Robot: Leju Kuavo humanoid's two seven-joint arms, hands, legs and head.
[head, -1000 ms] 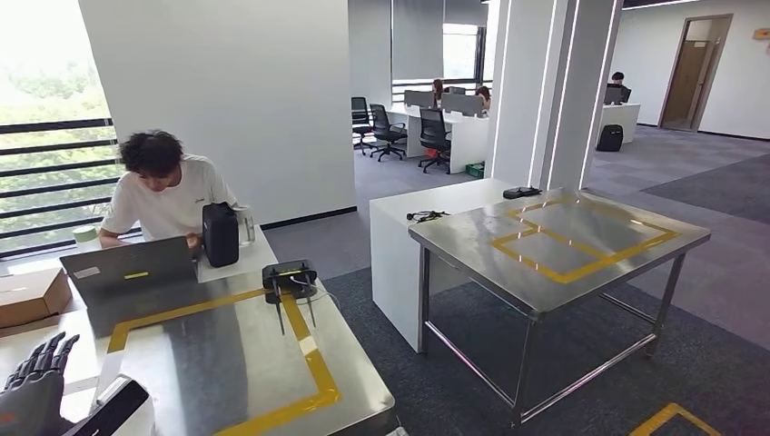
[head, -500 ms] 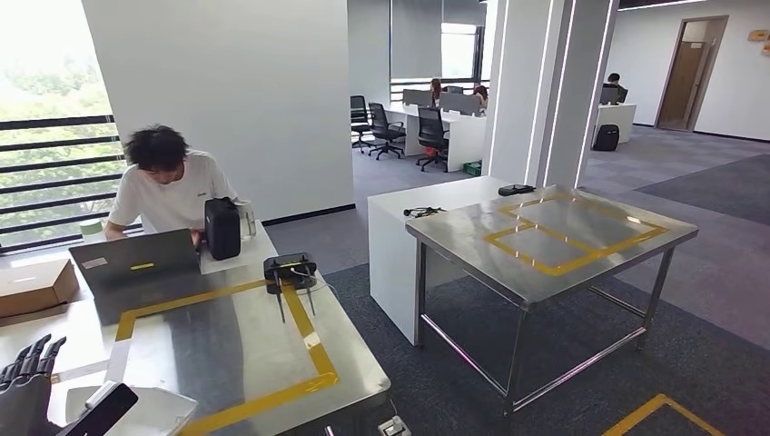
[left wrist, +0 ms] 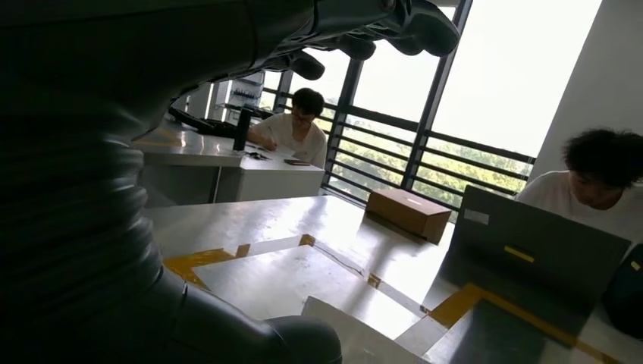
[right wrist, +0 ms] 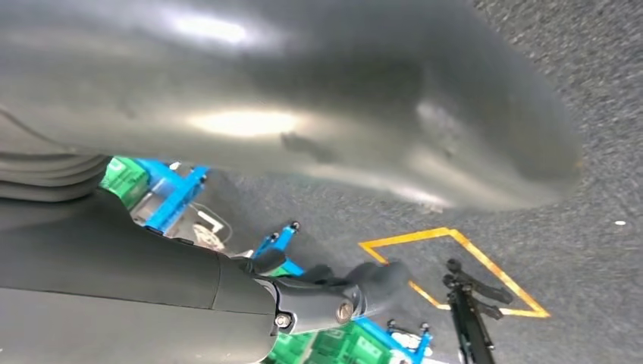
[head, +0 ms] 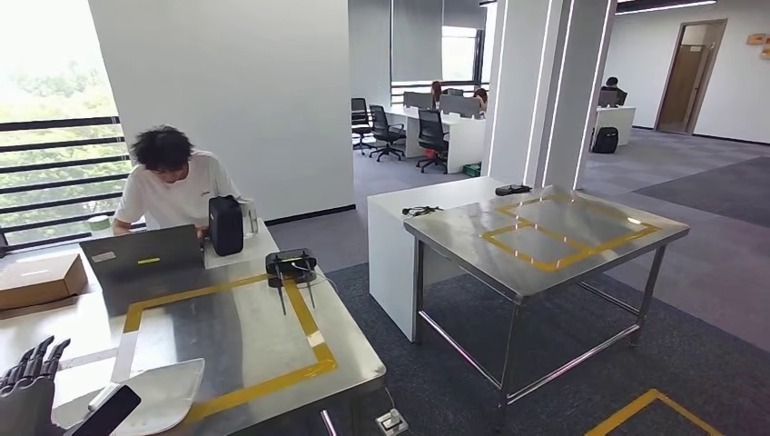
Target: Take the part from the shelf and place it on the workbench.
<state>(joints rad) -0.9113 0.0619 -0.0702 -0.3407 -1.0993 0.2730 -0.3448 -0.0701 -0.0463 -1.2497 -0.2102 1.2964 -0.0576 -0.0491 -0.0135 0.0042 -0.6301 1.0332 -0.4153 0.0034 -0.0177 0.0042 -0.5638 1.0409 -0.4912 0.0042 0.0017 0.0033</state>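
A flat white part (head: 159, 391) lies on the near corner of the steel workbench (head: 236, 336), overlapping its yellow tape frame. My left hand (head: 27, 391) is at the bench's near left edge, its fingers (head: 36, 359) spread and pointing up. Its dark thumb (head: 109, 411) reaches over the part's near edge. In the left wrist view the thumb (left wrist: 288, 337) sits beside the part (left wrist: 356, 337), with the fingers (left wrist: 364, 34) far from both. My right hand (right wrist: 334, 299) hangs above the carpet and holds nothing.
A person (head: 172, 186) sits behind a laptop (head: 141, 259) at the bench's far side. A cardboard box (head: 41, 280), a black canister (head: 225, 225) and a black antenna device (head: 291, 268) stand there too. To the right is a second steel table (head: 545, 245). Crates (right wrist: 144, 182) and a tripod (right wrist: 470, 303) are near my right side.
The whole picture has shifted, so the camera moved: the bench sits higher in view and more of the white part shows. My left hand keeps its place at the bottom left.
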